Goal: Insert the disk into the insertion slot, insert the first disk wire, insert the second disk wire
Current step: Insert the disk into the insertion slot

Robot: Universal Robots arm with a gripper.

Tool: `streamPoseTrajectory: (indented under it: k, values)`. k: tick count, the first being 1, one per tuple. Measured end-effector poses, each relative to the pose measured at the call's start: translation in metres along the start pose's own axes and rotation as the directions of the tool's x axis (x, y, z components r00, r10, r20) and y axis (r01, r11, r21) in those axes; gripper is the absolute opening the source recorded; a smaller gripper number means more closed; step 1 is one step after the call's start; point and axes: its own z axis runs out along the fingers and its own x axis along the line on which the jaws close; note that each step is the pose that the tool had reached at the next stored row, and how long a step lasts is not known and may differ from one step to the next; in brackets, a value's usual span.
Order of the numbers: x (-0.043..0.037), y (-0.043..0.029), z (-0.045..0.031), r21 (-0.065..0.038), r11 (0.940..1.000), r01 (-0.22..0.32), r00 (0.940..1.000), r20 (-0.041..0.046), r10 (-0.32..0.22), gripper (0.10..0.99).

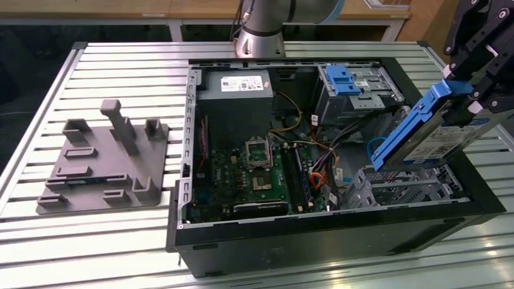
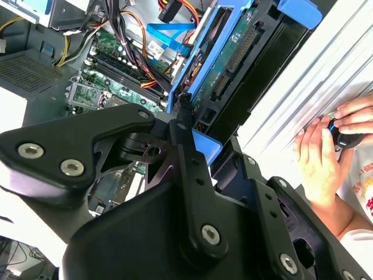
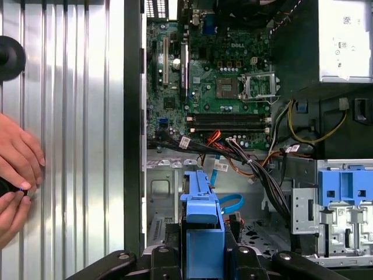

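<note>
Currently the black tool (image 1: 468, 96) is clamped around the tilted silver-grey rectangular hard drive in its blue plastic carrier (image 1: 434, 138), just above the perforated silver sheet-metal drive cage (image 1: 401, 183). Skewed entry could jam it on the cage rim or snag the cables (image 1: 321, 165) beside the cage.

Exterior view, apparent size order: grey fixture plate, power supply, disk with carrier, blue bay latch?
1. Grey fixture plate.
2. Power supply and disk, held tilted by the gripper: they look alike, nearness to camera unsure, so unranked.
3. Blue bay latch, smallest.
</note>
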Motion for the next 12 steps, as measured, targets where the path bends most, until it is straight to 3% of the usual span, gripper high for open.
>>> streamPoseTrajectory:
  k: [12]
  values:
    - [0.0003, 0.0007, 0.0048, 0.0, 1.0, -0.006, 1.0, 0.0001, 0.006, 0.361]
